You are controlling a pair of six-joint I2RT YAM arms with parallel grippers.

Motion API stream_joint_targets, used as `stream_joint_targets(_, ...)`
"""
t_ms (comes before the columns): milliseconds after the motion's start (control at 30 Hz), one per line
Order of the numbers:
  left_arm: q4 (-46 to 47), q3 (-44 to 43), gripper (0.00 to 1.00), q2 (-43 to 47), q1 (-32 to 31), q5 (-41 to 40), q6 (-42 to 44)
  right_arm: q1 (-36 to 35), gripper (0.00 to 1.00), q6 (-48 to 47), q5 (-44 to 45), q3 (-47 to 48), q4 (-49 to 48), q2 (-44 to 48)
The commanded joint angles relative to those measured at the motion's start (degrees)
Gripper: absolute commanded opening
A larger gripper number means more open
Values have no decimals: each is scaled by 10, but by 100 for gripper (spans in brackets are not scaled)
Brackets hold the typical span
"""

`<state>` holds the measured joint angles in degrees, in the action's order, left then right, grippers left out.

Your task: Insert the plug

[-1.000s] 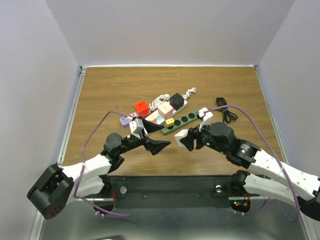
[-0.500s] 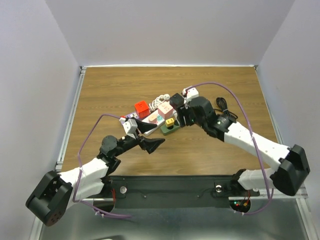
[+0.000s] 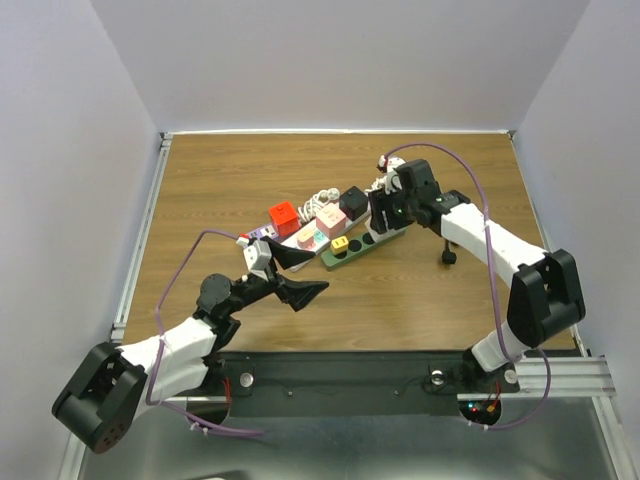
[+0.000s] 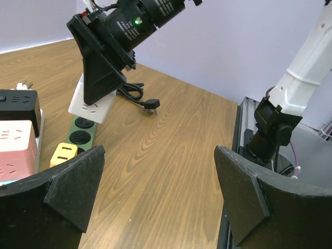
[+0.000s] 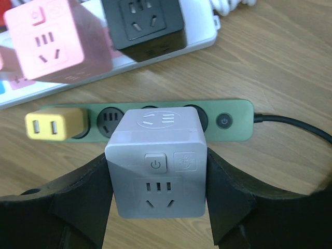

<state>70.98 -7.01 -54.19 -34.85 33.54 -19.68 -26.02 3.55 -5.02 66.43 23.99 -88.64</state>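
My right gripper is shut on a white cube plug, one black finger on each side. The cube hangs just above the green power strip, over its middle sockets; I cannot tell whether they touch. A yellow plug sits in the strip's left end. From above, the right gripper stands over the green power strip. The left wrist view shows the white cube tilted over the strip. My left gripper hovers open near the table's front, nothing between its fingers.
A white power strip behind the green one carries a pink cube and a black cube. A loose black cable with a plug lies to the right. The table's metal front edge is close.
The right arm swung from the table's front out over the green strip, carrying the white cube. The left gripper drew back slightly toward the near left.
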Motion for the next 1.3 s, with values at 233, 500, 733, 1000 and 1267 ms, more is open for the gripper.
stream_joint_targets(233, 52, 6, 98, 3, 5, 21, -6, 11, 0, -25, -101, 93, 48, -51)
stream_joint_targets(500, 54, 3, 98, -6, 5, 23, -4, 11, 1, -29, -92, 93, 49, -69)
stream_joint_targets(733, 53, 3, 98, -8, 5, 21, -4, 11, 0, -24, -81, 89, 49, -80)
stream_joint_targets(1000, 54, 5, 98, -8, 6, 21, -5, 11, 0, -19, -61, 90, 49, -85)
stream_joint_targets(1267, 54, 5, 98, -10, 6, 18, -4, 11, 0, -9, -44, 92, 48, -87)
